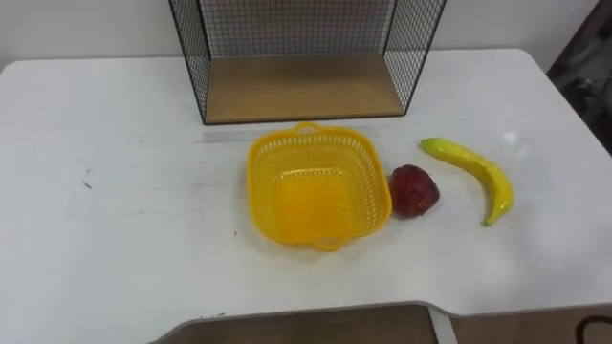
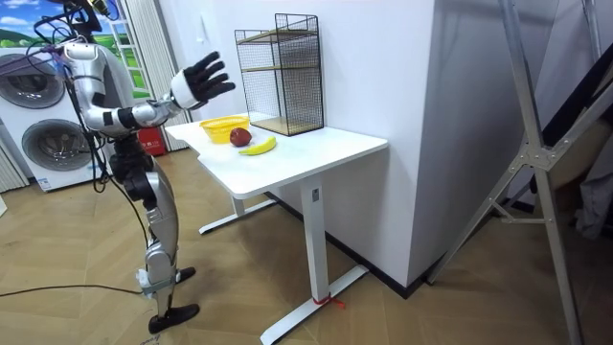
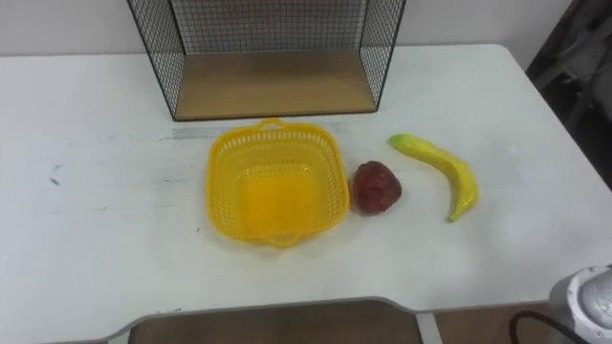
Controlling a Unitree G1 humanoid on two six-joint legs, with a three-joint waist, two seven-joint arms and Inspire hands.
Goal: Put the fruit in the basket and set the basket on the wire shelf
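An empty yellow basket point(image 1: 260, 172) sits mid-table, just in front of the black wire shelf point(image 1: 301, 88) with its wooden base. A dark red fruit point(image 1: 413, 190) lies against the basket's right side. Further right is a yellow banana point(image 1: 478, 172), apart from both. In the room view I stand at the table's long front side, facing the shelf point(image 2: 283, 72). My right hand point(image 2: 199, 81) is raised above the table edge, open with fingers spread and holding nothing, short of the basket point(image 2: 222, 126).
The white table point(image 1: 115, 201) has bare room left of the basket and to the right past the banana. In the room view, washing machines point(image 2: 43, 134) stand behind me and a metal frame point(image 2: 536, 144) at the right.
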